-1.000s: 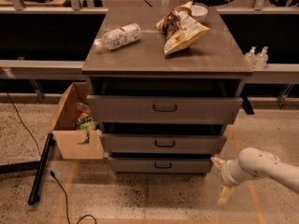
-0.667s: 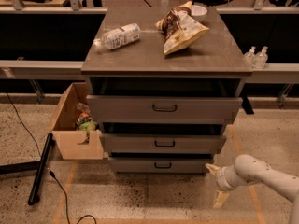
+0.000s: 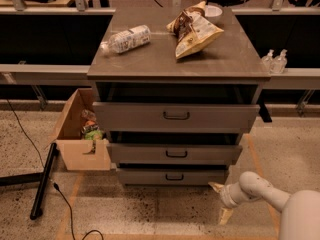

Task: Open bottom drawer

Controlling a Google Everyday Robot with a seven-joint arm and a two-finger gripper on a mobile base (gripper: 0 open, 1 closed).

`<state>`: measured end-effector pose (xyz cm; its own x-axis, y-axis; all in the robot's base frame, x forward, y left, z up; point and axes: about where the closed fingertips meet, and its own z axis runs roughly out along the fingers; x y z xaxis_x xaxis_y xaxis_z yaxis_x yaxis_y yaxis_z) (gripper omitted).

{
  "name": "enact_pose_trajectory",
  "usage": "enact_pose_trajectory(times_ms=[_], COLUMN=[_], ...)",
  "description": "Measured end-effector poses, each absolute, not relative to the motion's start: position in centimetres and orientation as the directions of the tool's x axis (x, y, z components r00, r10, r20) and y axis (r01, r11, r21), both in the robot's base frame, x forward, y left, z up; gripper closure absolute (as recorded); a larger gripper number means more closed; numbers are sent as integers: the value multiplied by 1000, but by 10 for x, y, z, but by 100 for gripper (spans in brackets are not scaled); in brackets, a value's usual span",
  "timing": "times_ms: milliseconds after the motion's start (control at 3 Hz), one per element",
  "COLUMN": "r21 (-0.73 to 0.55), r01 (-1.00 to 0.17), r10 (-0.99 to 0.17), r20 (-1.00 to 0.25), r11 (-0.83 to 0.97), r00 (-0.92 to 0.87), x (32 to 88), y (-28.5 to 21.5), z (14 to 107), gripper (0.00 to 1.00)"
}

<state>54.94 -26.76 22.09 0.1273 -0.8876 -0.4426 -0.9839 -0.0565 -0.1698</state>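
End effector (image 3: 220, 201), spread open, is hovering near the bottom drawer (image 3: 145, 177)'s right corner; approaching off-centre risks missing its small handle (image 3: 174, 176).

High front cam, downward; hand (image 3: 221, 201) btm-right.

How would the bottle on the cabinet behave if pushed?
The bottle lies on its side, so it would probably roll. It looks like thin clear plastic, likely light. The end effector is low beside the bottom drawer.
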Motion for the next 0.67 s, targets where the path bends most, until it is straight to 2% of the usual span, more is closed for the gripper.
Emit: enact_pose_trajectory(times_ms=[667], r21=[-242], r01=[-966], r10=[-888], r20=[-421], r11=[-88], r00=[187], x=[591], y=[-257], z=[196], gripper=[0])
